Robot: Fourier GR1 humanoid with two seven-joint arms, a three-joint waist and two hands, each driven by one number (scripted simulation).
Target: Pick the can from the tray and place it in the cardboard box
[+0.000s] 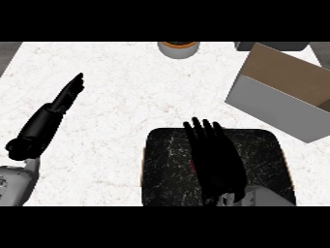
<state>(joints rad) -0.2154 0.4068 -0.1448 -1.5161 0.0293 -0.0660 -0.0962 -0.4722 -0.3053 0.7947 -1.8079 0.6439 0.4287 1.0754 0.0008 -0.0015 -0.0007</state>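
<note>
The can (194, 167) is almost wholly hidden: only a thin red sliver shows at the left edge of the right hand (214, 155), low in the middle of the frame, and that sliver is probably its side. Its shape, label and whether it stands or lies cannot be told. It sits on the tray (169, 164), a dark slab with pale marble veining and rounded corners at the lower centre.

The right hand lies over the tray with its fingers stretched straight toward the top of the frame, not curled round anything, so it reads as open above the can rather than gripping it. By that, the pick is not yet made; closing on the can, lifting, carrying it and setting it down are all left to do.

The cardboard box (271, 104) stands at the upper right, apart from the tray, open side up, nothing visible inside. The left hand (67, 96) rests open at the upper left over the white bench (125, 97). A round orange-rimmed container (178, 47) sits at the top edge.
</note>
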